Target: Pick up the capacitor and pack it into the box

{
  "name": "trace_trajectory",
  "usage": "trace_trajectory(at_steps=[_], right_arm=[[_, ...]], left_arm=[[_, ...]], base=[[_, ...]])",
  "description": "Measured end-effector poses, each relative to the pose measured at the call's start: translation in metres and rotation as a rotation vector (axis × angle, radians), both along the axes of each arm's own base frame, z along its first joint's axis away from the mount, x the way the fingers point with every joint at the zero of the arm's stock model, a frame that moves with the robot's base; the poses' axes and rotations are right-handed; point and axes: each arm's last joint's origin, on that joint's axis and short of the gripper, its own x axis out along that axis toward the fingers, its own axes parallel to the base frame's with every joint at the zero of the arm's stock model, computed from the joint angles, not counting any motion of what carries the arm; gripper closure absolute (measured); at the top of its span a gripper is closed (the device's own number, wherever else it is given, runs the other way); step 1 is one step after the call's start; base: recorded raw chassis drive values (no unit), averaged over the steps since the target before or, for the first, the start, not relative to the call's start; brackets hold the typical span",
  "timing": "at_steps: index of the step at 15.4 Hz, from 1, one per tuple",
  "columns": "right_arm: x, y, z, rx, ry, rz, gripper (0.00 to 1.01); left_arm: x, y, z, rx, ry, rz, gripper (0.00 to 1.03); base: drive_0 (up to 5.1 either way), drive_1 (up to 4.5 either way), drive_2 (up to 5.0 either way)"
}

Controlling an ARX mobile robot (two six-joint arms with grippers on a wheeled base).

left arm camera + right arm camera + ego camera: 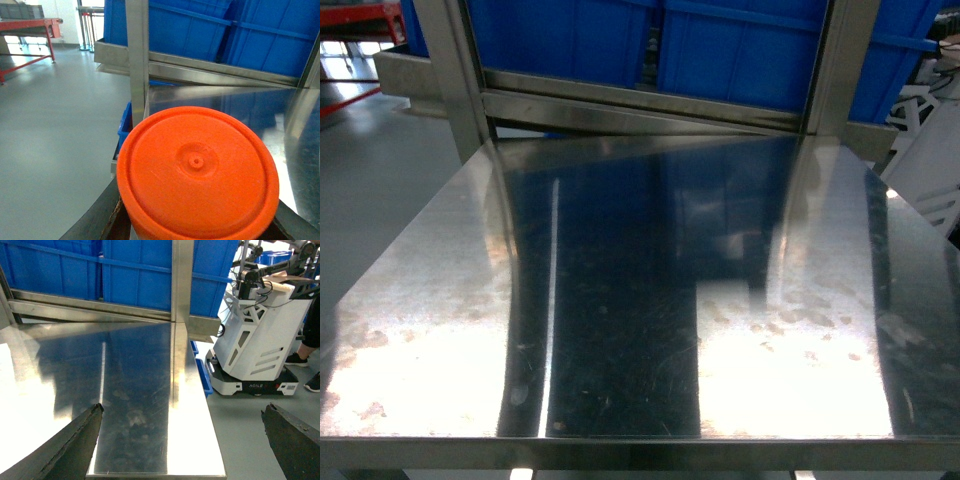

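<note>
The left gripper (197, 220) has its jaws clamped on a round orange capacitor (197, 172), whose flat end with a small central nub fills the left wrist view; only the dark inner edges of the jaws show at either side of it. The right gripper (180, 440) points forward in front of the near edge of the steel bench (620, 330) with its jaws wide apart and nothing between them. The box does not appear in any view, so the step in hand looks like carrying the capacitor until the box is found. To do that well, I would keep the left grip firm and the part level while the head camera or base turns to find the box, and keep the right arm clear of the path. The head view shows the bench top bare and glaring, with blue bins (740, 45) on the rack behind, but neither arm. Only the left wrist view shows the capacitor. The right wrist and head views show a white wheeled robot (255, 335) standing just beyond the bench's right edge.
</note>
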Motion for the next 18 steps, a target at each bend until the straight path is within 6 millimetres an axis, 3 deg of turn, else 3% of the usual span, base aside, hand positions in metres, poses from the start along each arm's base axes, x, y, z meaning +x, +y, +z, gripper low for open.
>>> trace_trajectory(at_steps=[18], right_arm=[[0.0, 0.0, -0.0001, 0.0, 0.001, 0.0, 0.03]], left_arm=[[0.0, 0.0, -0.0002, 0.003, 0.002, 0.0, 0.58]], base=[[0.0, 0.0, 0.0]])
